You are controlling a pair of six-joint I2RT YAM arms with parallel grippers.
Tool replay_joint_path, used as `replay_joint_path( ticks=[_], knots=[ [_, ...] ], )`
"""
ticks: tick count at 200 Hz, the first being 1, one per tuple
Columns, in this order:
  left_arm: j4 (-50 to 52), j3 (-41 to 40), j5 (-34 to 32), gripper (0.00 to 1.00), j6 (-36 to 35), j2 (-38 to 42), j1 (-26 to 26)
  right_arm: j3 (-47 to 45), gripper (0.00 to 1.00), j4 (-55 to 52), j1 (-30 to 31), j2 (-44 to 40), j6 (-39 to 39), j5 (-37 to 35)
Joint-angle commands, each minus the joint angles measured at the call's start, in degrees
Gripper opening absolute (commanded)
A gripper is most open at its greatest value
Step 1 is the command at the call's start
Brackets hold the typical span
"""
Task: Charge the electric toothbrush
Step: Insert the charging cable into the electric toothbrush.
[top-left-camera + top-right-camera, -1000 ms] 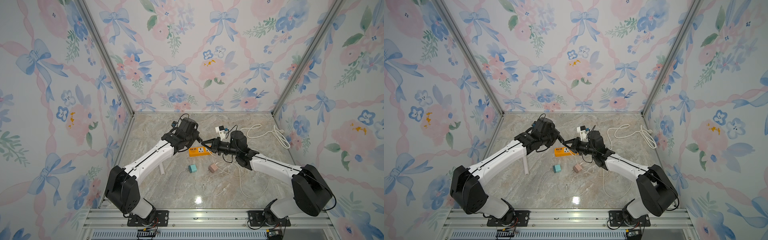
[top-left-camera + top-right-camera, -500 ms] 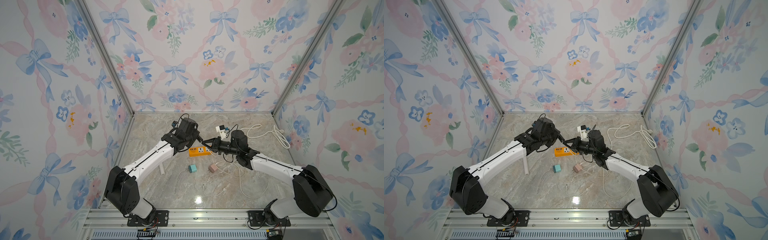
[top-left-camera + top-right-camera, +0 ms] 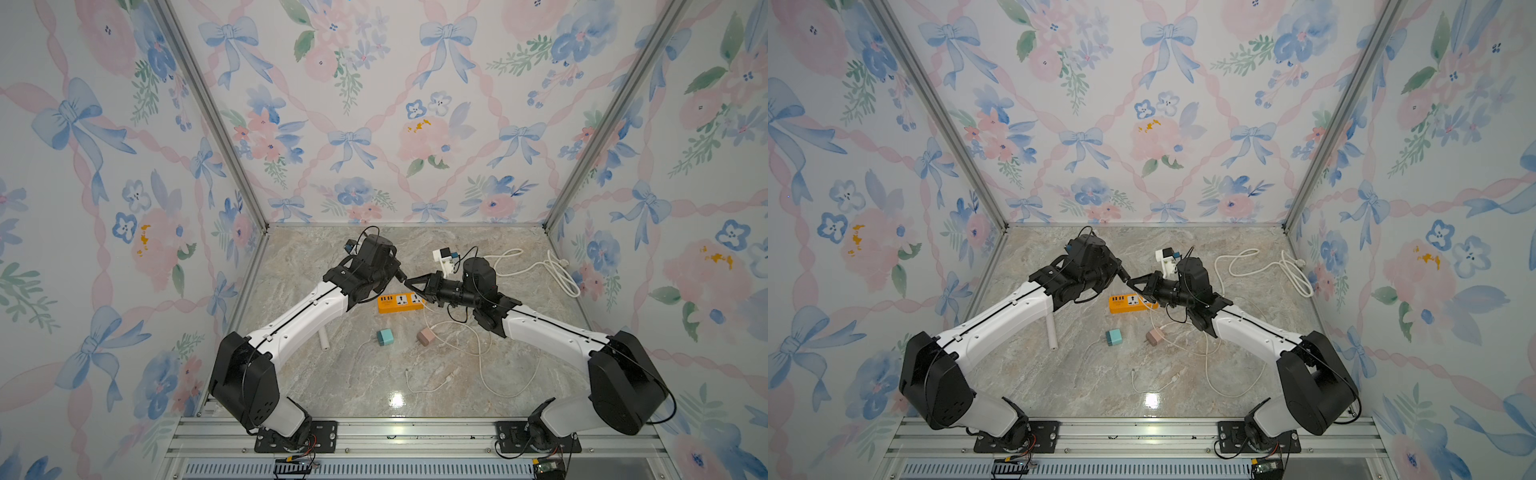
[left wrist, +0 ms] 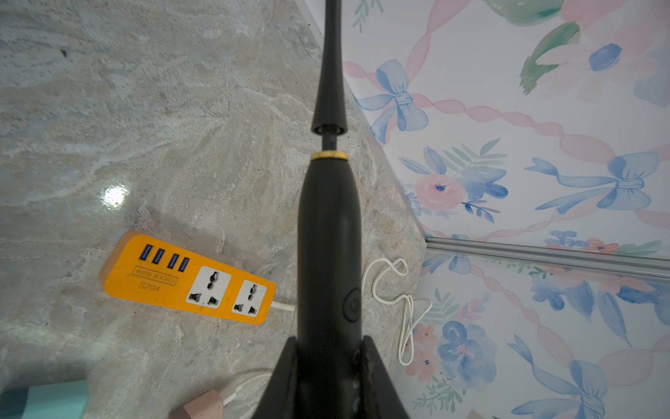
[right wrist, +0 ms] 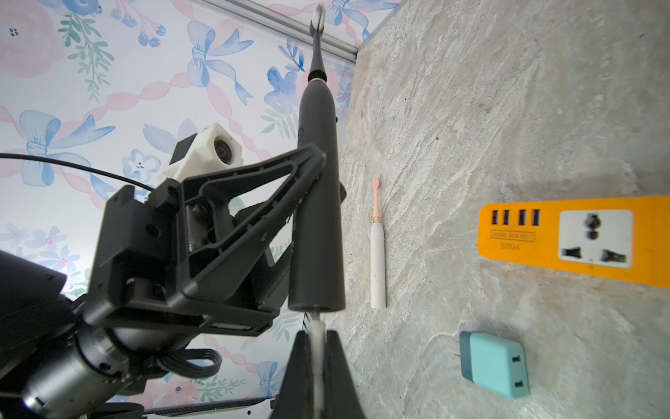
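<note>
Centre of frame, both top views: my two jaws meet tip to tip just above the orange power strip (image 3: pixel 401 302); my left wrist hides most of the brush there.
Left jaws: narrow, clamped on the black electric toothbrush (image 4: pixel 328 235) low on its handle, by the power button.
Right jaws: pinched shut on the white charging plug (image 5: pixel 316 326), whose tip is at the handle's base.
Seated?: can't tell, the port is hidden.
Step, my guess: plugging the cable into the handle base.
Doing it well: keep the plug in line with the handle's long axis and push straight. Left jaws brace against the push without twisting. The thin plug could bend or slip in my pinch.
Toothbrush: matte black, smooth round handle tapering to a gold ring, slim neck, pale bristles.
Cable (image 3: pixel 482 357): thin, white, limp, looping right of centre; can't trace where it ends.
Strip: glossy orange plastic, flat, four blue USB ports, two white sockets.
Teal adapter (image 3: pixel 385 336): boxy, rounded edges, lower centre; pink adapter (image 3: pixel 424 337) is near it.
Pale toothbrush (image 5: pixel 377 254): lying flat, untouched.
Tabletop (image 3: pixel 374 374): polished marble look, with a glare spot.
</note>
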State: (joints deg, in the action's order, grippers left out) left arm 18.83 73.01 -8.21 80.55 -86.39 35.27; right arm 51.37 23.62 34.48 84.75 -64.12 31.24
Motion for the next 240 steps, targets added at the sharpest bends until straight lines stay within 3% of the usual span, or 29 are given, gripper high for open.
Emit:
replay_joint_path(
  ticks=[1,112,175,240],
  knots=[
    [1.28,-0.15,2.32,0.0,-2.16,1.31,1.74,1.46,0.0,4.21,-1.42,-0.91,-0.05,-3.62],
    [1.36,0.79,1.38,0.0,-4.0,0.98,2.94,0.88,0.0,6.06,-1.87,-1.28,0.43,-5.67],
    [1.38,0.73,0.21,0.0,-5.12,1.31,3.5,-1.97,0.0,13.18,-2.92,-1.52,-2.35,-7.78],
    [1.29,3.07,1.01,0.0,-5.91,0.14,4.93,0.03,0.0,8.88,-0.7,1.8,0.55,-9.27]
  ],
)
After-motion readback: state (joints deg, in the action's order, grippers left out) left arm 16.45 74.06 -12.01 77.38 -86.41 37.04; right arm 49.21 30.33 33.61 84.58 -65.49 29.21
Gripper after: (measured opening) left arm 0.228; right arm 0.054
